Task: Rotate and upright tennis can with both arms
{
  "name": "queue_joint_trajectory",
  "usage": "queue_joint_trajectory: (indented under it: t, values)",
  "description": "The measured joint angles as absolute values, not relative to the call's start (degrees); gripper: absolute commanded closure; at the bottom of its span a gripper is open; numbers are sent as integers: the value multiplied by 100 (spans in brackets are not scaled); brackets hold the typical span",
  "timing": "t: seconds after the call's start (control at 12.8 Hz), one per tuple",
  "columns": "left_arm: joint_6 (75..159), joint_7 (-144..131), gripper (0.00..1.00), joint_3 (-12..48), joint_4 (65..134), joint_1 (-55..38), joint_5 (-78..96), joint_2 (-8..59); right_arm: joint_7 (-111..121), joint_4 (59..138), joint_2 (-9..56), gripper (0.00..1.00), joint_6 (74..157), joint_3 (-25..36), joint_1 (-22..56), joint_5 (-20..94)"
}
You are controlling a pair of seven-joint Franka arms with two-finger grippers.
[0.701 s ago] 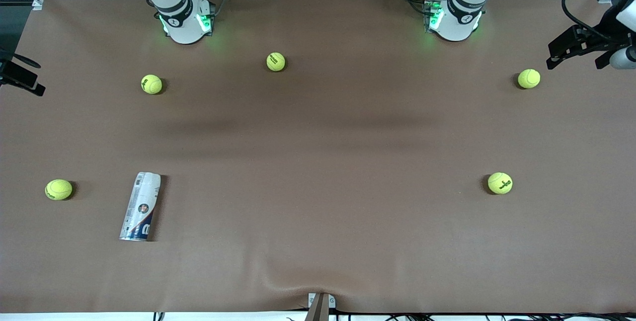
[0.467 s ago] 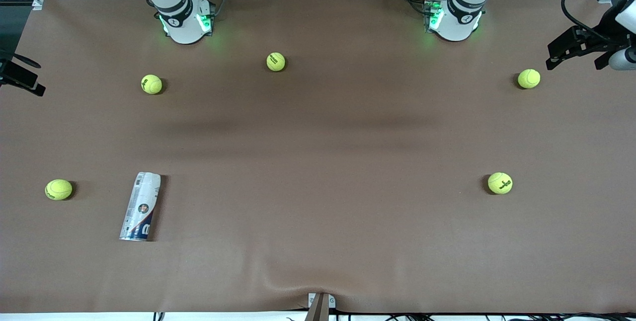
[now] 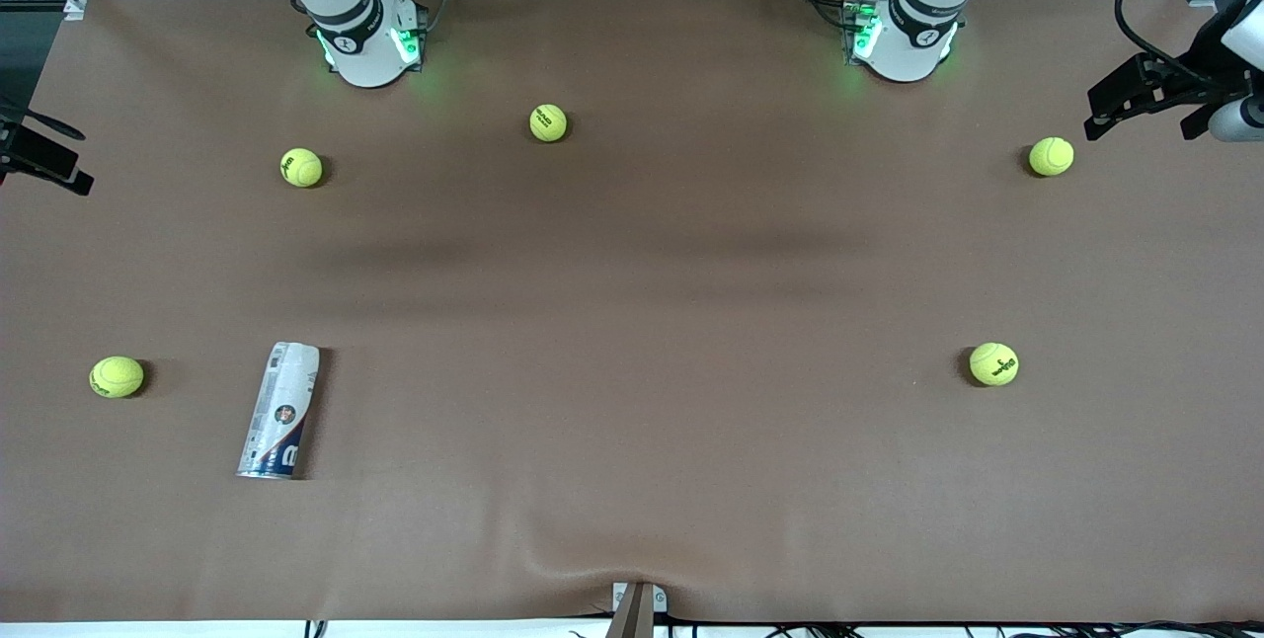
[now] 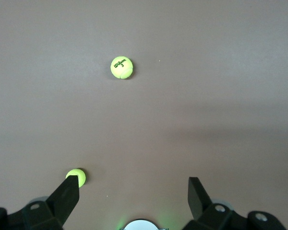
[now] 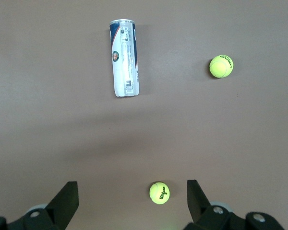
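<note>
The slim clear-plastic tennis can (image 3: 280,410) with its white and dark-blue label has not moved, lying on its side on the brown felt table (image 3: 632,322) toward the right arm's end. A fuzzy yellow-green ball (image 3: 117,376) sits beside it. The left gripper (image 4: 133,189) and right gripper (image 5: 132,195) hang high over the table, jaws spread wide and empty, barely shifted.

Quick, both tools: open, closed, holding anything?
Left tool: open, holding nothing, over bare table near a tennis ball.
Right tool: open, holding nothing; tennis can lies untouched.
</note>
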State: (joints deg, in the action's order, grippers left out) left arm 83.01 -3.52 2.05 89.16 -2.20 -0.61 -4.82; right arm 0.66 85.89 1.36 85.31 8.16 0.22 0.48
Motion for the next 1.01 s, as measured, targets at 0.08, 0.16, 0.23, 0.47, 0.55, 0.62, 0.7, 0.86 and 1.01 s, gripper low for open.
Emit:
queue_joint_trajectory:
  t: [0.08,0.16,0.23,0.47,0.55,0.62,0.7,0.86,1.01]
  values:
    - [8301,-352,0,205,8916,-219,-61,-466,66,8589,186,0,8575,812,22,48]
    - [8301,-352,0,205,8916,-219,-61,-453,67,8591,250,0,8622,809,22,48]
    - [8301,-352,0,205,8916,-219,-61,-442,67,8592,325,0,8683,806,22,48]
    - [8301,-352,0,225,8922,-219,-61,-426,68,8596,609,0,8930,802,22,48]
    - [8301,-352,0,233,8924,-219,-61,-425,68,8598,717,0,9025,799,23,48]
    - [8300,-352,0,238,8926,-219,-61,-424,68,8599,817,0,9105,795,23,49]
    - [8300,-352,0,239,8929,-219,-61,-424,68,8600,925,0,9193,791,24,50]
    - [8301,-352,0,239,8936,-216,-61,-422,68,8605,1148,0,9360,786,24,51]
    - [8301,-352,0,239,8941,-212,-61,-420,70,8607,1376,0,9579,777,25,52]
